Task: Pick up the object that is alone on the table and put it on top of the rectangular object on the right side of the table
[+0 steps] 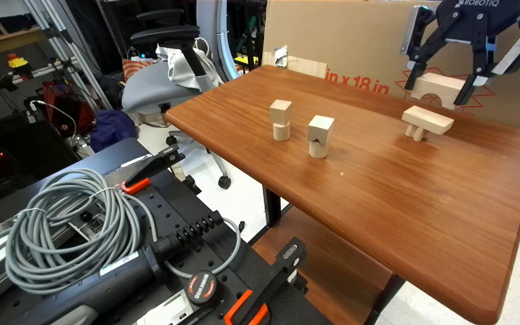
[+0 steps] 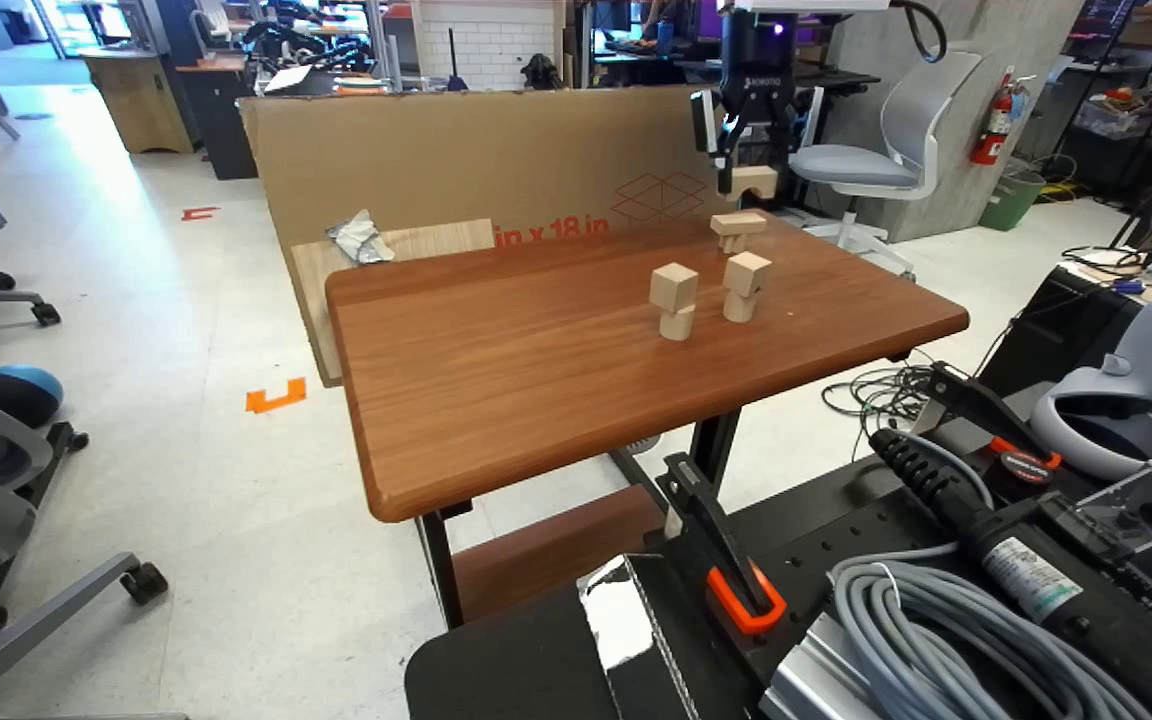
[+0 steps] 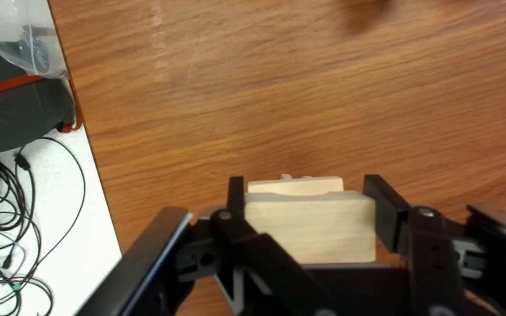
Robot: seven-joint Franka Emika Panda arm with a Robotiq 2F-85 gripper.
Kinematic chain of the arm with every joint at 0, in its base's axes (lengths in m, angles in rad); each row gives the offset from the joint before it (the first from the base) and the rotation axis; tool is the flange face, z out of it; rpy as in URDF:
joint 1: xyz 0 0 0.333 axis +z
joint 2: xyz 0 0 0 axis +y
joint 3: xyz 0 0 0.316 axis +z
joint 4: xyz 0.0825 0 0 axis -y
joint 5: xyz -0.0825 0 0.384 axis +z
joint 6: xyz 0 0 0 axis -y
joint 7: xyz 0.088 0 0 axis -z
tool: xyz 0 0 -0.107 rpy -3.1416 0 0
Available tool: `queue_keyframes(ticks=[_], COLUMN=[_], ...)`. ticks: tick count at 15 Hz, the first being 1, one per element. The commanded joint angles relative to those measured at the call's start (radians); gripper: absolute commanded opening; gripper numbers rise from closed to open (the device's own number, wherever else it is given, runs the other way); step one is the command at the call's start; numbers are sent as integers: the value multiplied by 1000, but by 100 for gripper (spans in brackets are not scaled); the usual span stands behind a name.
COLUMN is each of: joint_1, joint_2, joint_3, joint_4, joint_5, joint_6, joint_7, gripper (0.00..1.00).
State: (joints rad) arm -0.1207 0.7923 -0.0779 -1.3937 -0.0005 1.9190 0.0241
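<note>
The small pale wooden block [image 1: 443, 84] has a flat top and an arch cut in its underside. My gripper [image 1: 437, 90] is shut on this block, one finger at each end, and holds it in the air. The rectangular slab [image 1: 428, 119] lies across short wooden supports on the reddish-brown table [image 1: 400, 203]. The block hangs just above the slab with a gap between them; in an exterior view the block [image 2: 754, 181] and slab [image 2: 738, 224] show this too. In the wrist view the block [image 3: 319, 230] partly hides the slab [image 3: 297, 186].
Two stacks stand on the table, each a cube [image 1: 280, 112] [image 1: 321, 128] on a cylinder [image 1: 281, 132] [image 1: 318, 150]. A large cardboard box [image 2: 466, 160] stands behind the far edge. Crumpled foil [image 2: 360, 240] sits by a board at that edge.
</note>
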Motion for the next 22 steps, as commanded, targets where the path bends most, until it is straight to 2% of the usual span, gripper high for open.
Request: queue_keyframes(ticks=[1,8,22], joint_1=[3,9,6], joint_2=[54,101,77], joint_3=[-7,-8,-2], joint_4=[77,122,86], joint_5=[-4,-9,-1], joint_6=[-28,-44,-30], joint_7=[22,35,29], gripper=[42,42,42])
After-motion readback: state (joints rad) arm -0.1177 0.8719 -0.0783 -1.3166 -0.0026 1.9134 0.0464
